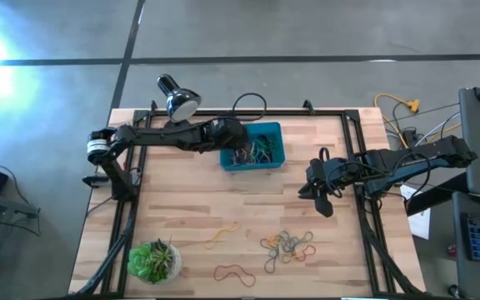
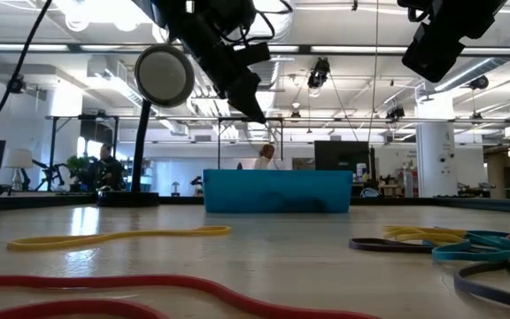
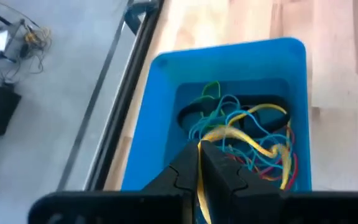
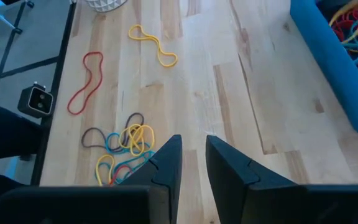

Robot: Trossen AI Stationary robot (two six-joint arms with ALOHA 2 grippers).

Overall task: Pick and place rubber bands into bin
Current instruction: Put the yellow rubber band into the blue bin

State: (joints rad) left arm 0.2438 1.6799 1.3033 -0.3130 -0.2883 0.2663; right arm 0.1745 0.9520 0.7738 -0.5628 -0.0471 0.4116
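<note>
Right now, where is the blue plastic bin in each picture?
High view: teal-blue plastic bin, top centre.
Low view: it sits mid-picture, far across.
Left wrist view: it fills the middle.
Right wrist view: only its wall shows.
Shared landmark: tangled rubber bands inside.

Level view across the wooden table. The teal-blue bin stands at centre in the middle distance. A yellow rubber band lies flat at left; a red rubber band crosses the foreground; a tangle of yellow, teal and dark bands lies at right. A lamp faces the camera at upper left, beside a dark arm descending above the bin. A second arm hangs at upper right
</note>
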